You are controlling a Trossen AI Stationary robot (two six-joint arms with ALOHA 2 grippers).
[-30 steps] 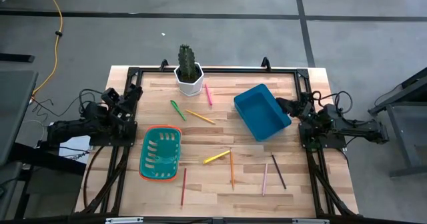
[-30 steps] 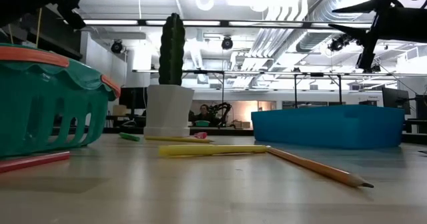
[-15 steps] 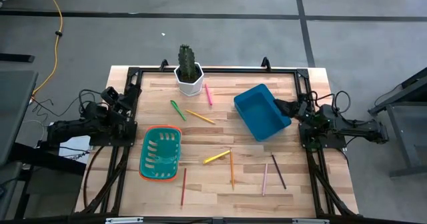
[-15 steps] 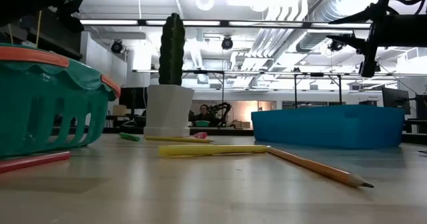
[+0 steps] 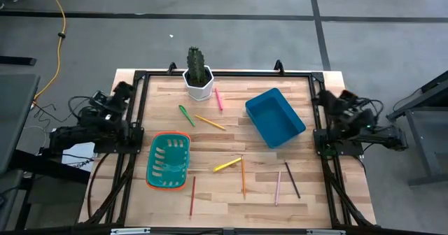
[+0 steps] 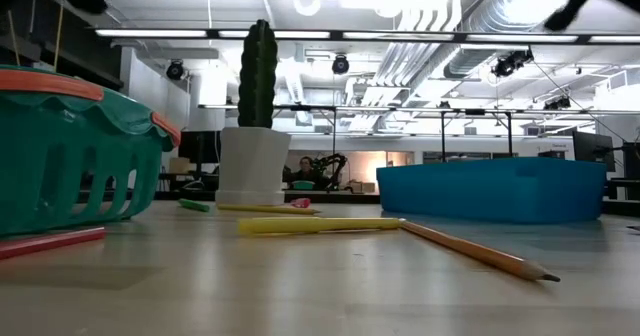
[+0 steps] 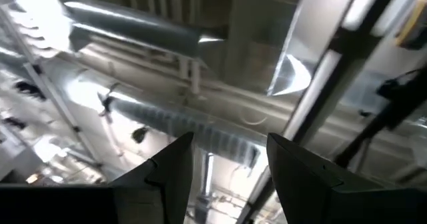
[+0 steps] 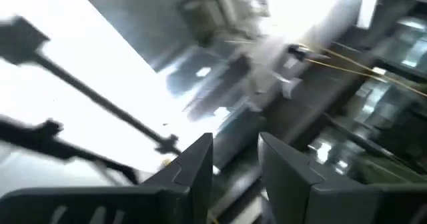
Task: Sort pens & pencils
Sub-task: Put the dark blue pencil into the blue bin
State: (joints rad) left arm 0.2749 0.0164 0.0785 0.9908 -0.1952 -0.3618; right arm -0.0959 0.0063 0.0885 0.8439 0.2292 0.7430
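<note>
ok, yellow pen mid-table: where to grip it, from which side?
Judging by the high view, take the yellow pen at mid-length, from straight above, jaws across its slanted axis. It lies flat on the table; its tip nears the orange pencil, so stay off that end.

On the table [image 6: 300, 286], a teal basket [image 6: 70, 156] with an orange rim stands at nine o'clock. A cactus [image 6: 258, 61] in a white pot [image 6: 252, 166] rises near eleven o'clock, a blue bin [image 6: 490, 188] sits at three o'clock. A yellow pen [image 6: 315, 225] lies centre, touching or just beside an orange pencil [image 6: 480, 251] running toward four o'clock. A red stick [image 6: 50, 242], perhaps a pencil, lies below the basket.
</note>
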